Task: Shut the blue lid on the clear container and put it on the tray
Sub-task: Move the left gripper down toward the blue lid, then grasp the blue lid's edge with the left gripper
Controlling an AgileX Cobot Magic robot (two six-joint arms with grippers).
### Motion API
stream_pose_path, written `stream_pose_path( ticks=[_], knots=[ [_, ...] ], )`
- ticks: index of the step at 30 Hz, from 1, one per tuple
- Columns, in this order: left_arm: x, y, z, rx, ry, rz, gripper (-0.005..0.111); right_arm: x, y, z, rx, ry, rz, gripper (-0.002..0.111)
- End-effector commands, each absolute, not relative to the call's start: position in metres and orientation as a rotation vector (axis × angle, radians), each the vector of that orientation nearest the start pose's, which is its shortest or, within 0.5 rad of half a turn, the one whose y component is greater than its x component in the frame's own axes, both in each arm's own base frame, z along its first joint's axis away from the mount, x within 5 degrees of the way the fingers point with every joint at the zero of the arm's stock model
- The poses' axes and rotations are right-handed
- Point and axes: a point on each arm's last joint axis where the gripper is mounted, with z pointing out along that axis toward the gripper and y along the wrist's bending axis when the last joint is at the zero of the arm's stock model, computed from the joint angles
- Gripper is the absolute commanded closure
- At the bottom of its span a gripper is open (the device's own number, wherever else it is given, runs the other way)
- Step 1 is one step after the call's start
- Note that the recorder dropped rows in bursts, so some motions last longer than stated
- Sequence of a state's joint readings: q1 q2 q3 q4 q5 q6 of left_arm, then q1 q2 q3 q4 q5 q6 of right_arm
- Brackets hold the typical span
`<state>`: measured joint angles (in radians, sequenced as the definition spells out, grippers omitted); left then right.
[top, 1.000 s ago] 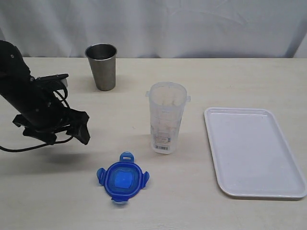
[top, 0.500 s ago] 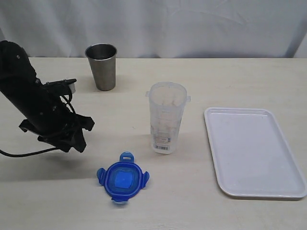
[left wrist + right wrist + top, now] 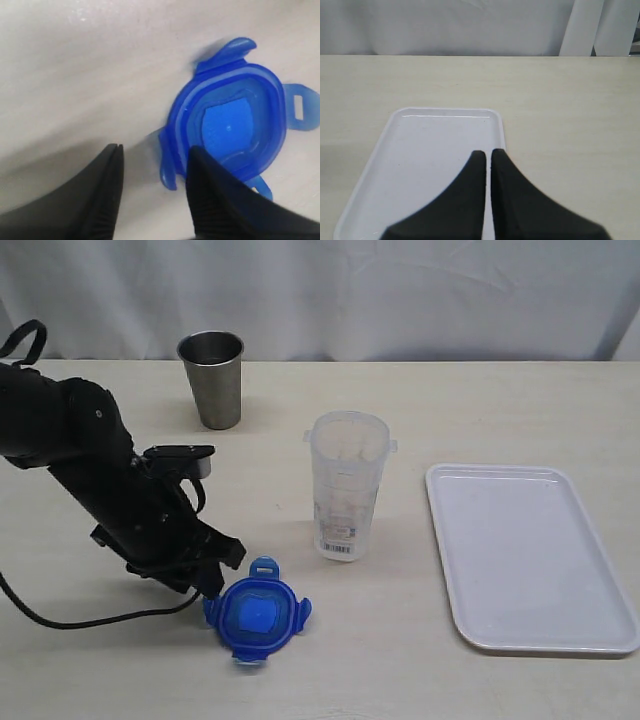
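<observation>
**Desk:** In the lower left of the exterior view, what is the left arm (image 3: 110, 490) doing?

**Photographer:** It leans low over the pale surface (image 3: 450, 410), its tip right at the left edge of the blue lid (image 3: 257, 615). The left wrist view shows the left jaws open. One of the flap tabs of the blue lid (image 3: 235, 130) sits in the gap between the two black fingers (image 3: 105, 195), and one finger overlaps the rim. I cannot tell whether it touches.

**Desk:** And the lid itself?

**Photographer:** It lies flat on the surface, lower centre-left of the frame, tabs splayed outward. It is below and left of the clear container (image 3: 347, 485) and apart from it.

**Desk:** The container?

**Photographer:** It stands upright at centre frame with its mouth uncovered and a barcode label low on its side. There is something pale inside that is too blurred to name.

**Desk:** Where is the tray?

**Photographer:** The white tray (image 3: 530, 555) lies flat at the right of the frame, apart from the container.

**Desk:** And the other arm?

**Photographer:** It shows only in the right wrist view. The right jaws are closed to a thin slit, holding nothing, above the tray (image 3: 440, 135).

**Desk:** Anything else?

**Photographer:** A steel cup (image 3: 212, 378) stands upright in the upper left, well apart from the lid. A white curtain (image 3: 400, 290) hangs behind.
</observation>
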<state>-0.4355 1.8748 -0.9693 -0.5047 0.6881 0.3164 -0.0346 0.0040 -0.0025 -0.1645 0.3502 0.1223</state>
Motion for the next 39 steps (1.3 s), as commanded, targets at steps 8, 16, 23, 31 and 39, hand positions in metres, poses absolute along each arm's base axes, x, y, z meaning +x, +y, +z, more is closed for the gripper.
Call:
stream_pose_path(
  ticks=[8,16,23,31,39],
  knots=[
    [0.268,-0.171,0.122,0.599,2.953,-0.479,0.062,0.053,-0.007,0.182,0.039,1.830,-0.096,0.104],
    [0.264,-0.167,0.115,0.612,2.972,-0.450,0.062,0.053,-0.007,0.182,0.039,1.830,-0.096,0.104],
    [0.266,-0.168,0.109,0.589,2.969,-0.444,0.062,0.053,-0.007,0.182,0.039,1.830,-0.096,0.104],
    [0.266,-0.167,0.095,0.595,3.012,-0.429,0.063,0.053,-0.007,0.182,0.039,1.830,-0.096,0.104],
    [0.266,-0.167,0.095,0.609,3.009,-0.425,0.086,0.053,-0.007,0.182,0.039,1.830,-0.096,0.104]
  ],
)
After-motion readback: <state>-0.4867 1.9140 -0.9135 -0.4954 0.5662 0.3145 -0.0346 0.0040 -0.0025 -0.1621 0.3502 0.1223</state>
